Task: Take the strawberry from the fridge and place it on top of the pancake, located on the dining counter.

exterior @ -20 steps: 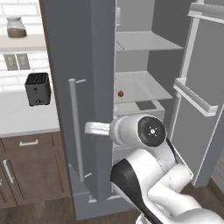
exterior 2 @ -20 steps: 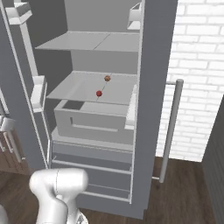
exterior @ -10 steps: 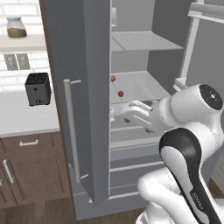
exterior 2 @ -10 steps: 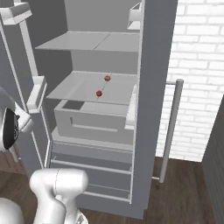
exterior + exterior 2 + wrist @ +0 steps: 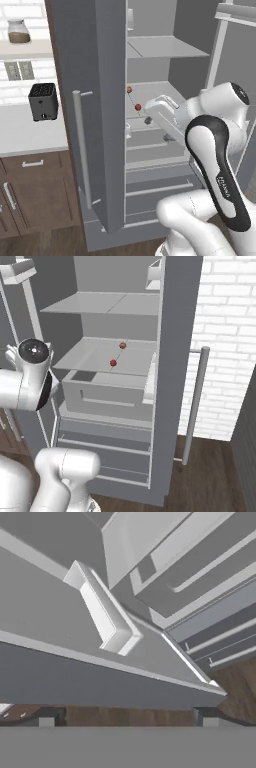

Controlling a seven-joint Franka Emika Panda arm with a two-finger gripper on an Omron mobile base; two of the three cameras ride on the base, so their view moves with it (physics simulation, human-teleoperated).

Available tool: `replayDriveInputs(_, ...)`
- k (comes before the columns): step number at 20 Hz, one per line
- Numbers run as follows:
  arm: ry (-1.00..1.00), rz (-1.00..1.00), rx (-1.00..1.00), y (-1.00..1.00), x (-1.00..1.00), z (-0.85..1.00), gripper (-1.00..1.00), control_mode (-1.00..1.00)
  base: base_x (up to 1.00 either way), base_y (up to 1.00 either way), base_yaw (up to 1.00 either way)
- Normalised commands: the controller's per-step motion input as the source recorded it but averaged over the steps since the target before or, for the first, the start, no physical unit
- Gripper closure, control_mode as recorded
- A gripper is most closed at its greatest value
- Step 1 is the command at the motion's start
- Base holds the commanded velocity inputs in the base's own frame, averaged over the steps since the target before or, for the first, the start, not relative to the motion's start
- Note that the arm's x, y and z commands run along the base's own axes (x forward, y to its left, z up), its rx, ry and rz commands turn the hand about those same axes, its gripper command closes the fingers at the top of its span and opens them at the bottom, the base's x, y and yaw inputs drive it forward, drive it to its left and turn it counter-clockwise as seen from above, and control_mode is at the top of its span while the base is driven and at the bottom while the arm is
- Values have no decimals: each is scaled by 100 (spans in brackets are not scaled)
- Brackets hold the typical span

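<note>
The fridge (image 5: 95, 100) stands open, and the strawberry (image 5: 138, 107) lies on its middle shelf (image 5: 90, 353), toward the front edge, with a small brownish ball (image 5: 129, 90) farther back. The claw (image 5: 148, 120) hangs spread by the open left door, well away from the strawberry, gripping nothing.

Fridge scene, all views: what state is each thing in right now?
fridge: both doors open, drawers shut
strawberry: lying on the middle shelf, untouched
brown ball: on the same shelf, farther back
gripper: fingers open, empty, by the open left door
toaster: on the worktop, nothing in it
</note>
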Motion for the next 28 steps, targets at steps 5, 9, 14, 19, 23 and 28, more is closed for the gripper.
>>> replayDriveInputs(5, 1, 0, 8, 0, 48, 0, -100, -100, 0, 0, 0)
replayDriveInputs(9, 0, 0, 9, 0, 47, 0, -100, -100, 0, 0, 0)
replayDriveInputs(14, 0, 2, 11, 5, 68, 0, -100, -100, 0, 0, 0)
replayDriveInputs(19, 2, 1, 4, 32, 69, 0, -100, -100, 0, 0, 0)
replayDriveInputs(23, 1, 0, 0, 52, 50, 0, -100, -100, 0, 0, 0)
replayDriveInputs(28, 0, 1, 0, 52, 22, 0, -100, -100, 0, 0, 0)
